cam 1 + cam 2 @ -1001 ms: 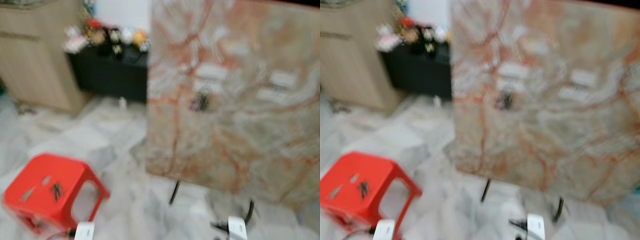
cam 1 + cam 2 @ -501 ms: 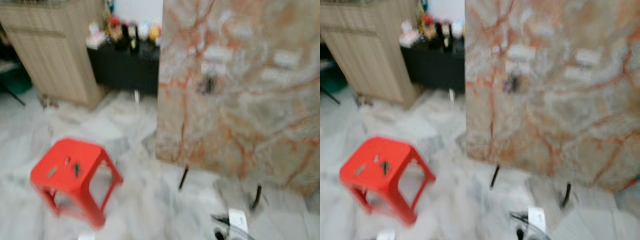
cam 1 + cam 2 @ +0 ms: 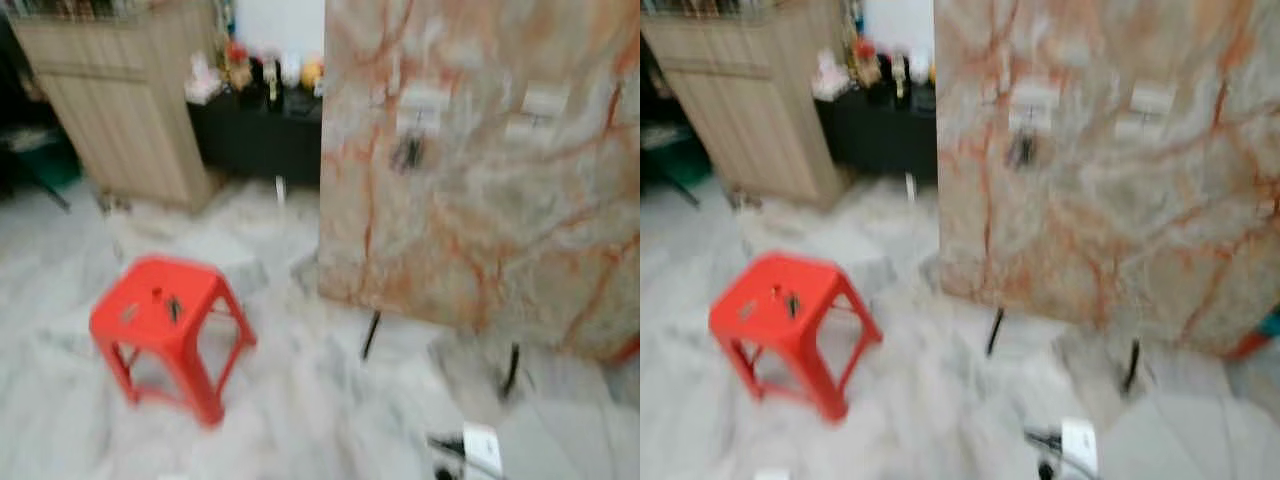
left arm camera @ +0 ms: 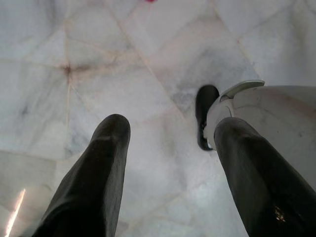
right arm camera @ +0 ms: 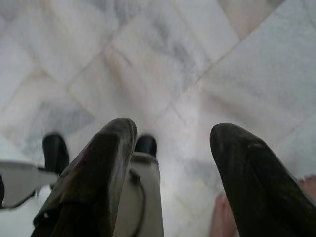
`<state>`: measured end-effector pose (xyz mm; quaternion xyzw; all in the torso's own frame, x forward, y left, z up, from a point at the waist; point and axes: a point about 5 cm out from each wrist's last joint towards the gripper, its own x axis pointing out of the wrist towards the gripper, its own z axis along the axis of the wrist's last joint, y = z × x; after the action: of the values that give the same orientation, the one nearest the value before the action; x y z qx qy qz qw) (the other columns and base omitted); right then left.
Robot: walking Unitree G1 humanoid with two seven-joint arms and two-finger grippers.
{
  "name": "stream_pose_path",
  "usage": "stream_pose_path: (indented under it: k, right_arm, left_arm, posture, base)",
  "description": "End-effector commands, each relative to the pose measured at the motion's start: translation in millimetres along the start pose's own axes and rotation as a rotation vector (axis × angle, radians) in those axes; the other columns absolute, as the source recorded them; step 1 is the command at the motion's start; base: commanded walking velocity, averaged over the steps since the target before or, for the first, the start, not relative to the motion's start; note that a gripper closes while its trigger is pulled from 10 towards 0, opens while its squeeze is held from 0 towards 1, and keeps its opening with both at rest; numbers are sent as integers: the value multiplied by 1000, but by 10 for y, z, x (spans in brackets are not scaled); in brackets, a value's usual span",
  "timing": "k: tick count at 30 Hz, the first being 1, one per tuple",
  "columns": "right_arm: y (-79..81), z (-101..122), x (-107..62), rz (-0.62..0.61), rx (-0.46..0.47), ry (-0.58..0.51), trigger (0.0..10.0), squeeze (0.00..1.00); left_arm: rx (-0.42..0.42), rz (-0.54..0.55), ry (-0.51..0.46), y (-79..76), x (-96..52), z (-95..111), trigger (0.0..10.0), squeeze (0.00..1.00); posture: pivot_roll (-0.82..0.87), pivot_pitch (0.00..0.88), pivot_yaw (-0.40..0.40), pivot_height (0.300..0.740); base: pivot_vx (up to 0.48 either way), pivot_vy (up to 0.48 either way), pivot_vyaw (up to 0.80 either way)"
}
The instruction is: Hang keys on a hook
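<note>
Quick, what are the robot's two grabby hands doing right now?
Left gripper: open, empty, pointing down at the marble floor.
Right gripper: open, empty, also hanging over the floor.

A pale marble floor [image 3: 300, 400] with grey veining and thin seams spreads across the room, blurred in the head views. At the far left stands a light wood cabinet [image 3: 130, 110], and just beside it a low black sideboard [image 3: 260, 140] carries a row of small colourful figurines [image 3: 255, 70], too blurred to tell apart. A white wall [image 3: 275, 25] rises behind them. Something dark green [image 3: 45, 165] sits in the shade at the far left edge, beside the cabinet. In the right wrist view, part of a person's bare foot [image 5: 222, 217] rests on the tiles.
</note>
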<state>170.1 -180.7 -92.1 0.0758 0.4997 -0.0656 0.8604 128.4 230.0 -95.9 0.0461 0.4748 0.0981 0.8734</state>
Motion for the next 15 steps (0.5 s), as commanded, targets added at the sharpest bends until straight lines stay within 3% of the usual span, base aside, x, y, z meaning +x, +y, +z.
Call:
stream_pose_path:
  k: [1, 15]
  right_arm:
    - [-28, 49, 2, -8, -5, -10, 10000, 0]
    - [-29, 56, 2, -10, 18, -22, 10000, 0]
  left_arm:
    - [-16, -6, 1, -31, 8, 21, 10000, 0]
    - [-13, -6, 1, -31, 8, 21, 10000, 0]
  posture:
    - [75, 35, -71, 737]
    - [77, 34, -71, 737]
  base:
    - [0, 480, 0]
    - [0, 480, 0]
